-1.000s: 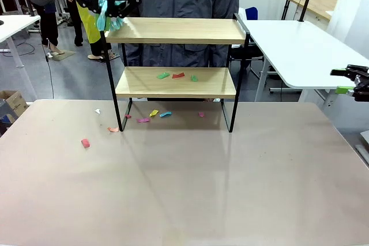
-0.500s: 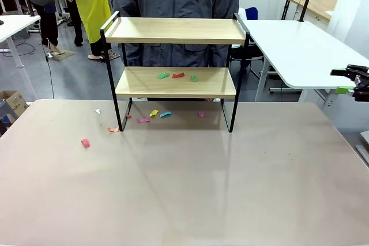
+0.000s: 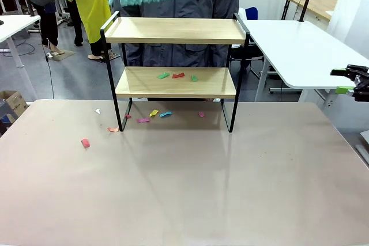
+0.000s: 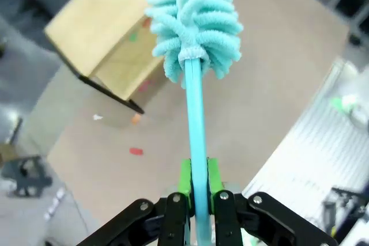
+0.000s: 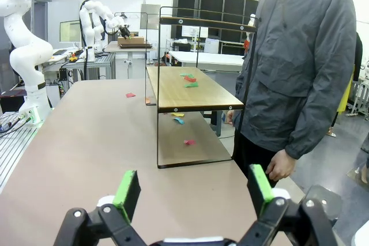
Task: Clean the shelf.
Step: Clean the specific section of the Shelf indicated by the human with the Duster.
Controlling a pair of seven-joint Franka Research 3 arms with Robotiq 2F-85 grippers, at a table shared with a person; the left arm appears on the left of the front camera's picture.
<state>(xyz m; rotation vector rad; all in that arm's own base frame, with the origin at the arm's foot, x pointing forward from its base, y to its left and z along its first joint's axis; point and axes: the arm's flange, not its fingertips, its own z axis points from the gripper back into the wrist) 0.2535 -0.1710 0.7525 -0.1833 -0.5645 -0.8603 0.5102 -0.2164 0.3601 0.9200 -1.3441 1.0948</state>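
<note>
Two pincers are seen: the left pincer (image 4: 199,180) is clamped on a teal duster (image 4: 193,21) held above the shelf (image 3: 173,30), and the right pincer (image 5: 193,191) is spread wide, empty. The shelf is set far across the tabletop (image 3: 202,188), with scraps (image 3: 178,75) on its lower board.

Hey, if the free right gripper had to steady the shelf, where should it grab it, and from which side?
Probably the raised black side rail at the shelf's right end, coming from above on the right gripper's own side. That rail is a thin bar standing clear of the top board, so open jaws can straddle it; the boards look too wide.
</note>
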